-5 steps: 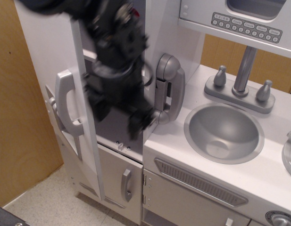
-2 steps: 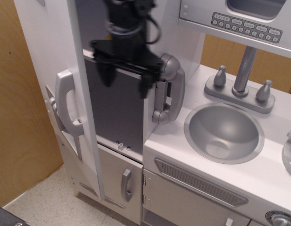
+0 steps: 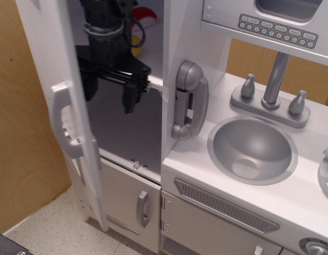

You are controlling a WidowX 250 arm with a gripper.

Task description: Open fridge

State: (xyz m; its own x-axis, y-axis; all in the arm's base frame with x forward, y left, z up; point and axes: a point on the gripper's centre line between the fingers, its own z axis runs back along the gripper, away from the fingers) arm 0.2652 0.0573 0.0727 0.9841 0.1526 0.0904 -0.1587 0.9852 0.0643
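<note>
The fridge (image 3: 169, 64) is a tall silver-white toy unit at the left. Its large door (image 3: 44, 58) stands swung open to the left, seen almost edge-on, with the long curved grey handle (image 3: 64, 126) on its outer face. The grey inside (image 3: 126, 133) of the compartment shows. My black gripper (image 3: 109, 93) hangs in the open doorway just right of the door's edge. Its two fingers (image 3: 130, 99) point down and are spread apart, holding nothing. A red and yellow thing (image 3: 140, 18) lies on the shelf behind the arm. The dispenser panel is out of view.
A smaller door with a short handle (image 3: 142, 209) sits below the compartment. A grey toy phone (image 3: 188, 101) hangs on the fridge's right side. The sink (image 3: 252, 150), faucet (image 3: 274, 79), microwave keypad (image 3: 278, 29) and vented oven panel (image 3: 225, 207) lie to the right. A wooden wall (image 3: 17, 138) stands left.
The fridge door has swung further open to the left. My gripper has moved left toward the door's edge, fingers still spread.
</note>
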